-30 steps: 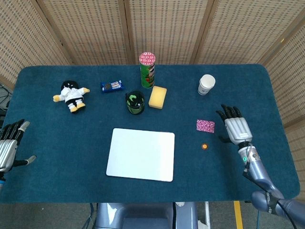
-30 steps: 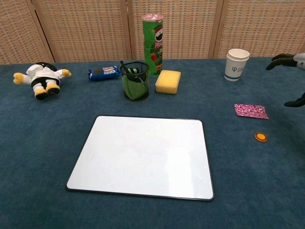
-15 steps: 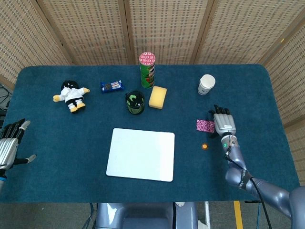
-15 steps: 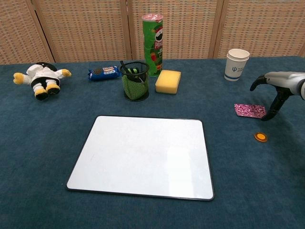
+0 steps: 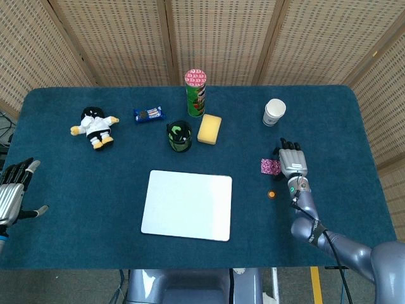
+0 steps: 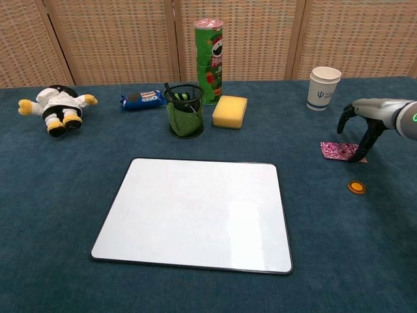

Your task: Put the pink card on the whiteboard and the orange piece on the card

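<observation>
Blue cloth is covering the table (image 5: 76, 209), with the whiteboard (image 6: 195, 212) lying flat nearest me and my left hand (image 5: 12, 190) hanging fingers spread, holding nothing, off the left edge. Farther right, I am resting my right hand (image 6: 365, 124) with a fingertip touching the pink card (image 6: 335, 150), nothing grasped, and the orange piece (image 6: 356, 187) is lying just beside it; a paper cup (image 6: 324, 88) is standing beyond.

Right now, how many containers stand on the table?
3: the green chip can at the back, the mesh pen holder in front of it to the left, and the paper cup at the back right.
</observation>
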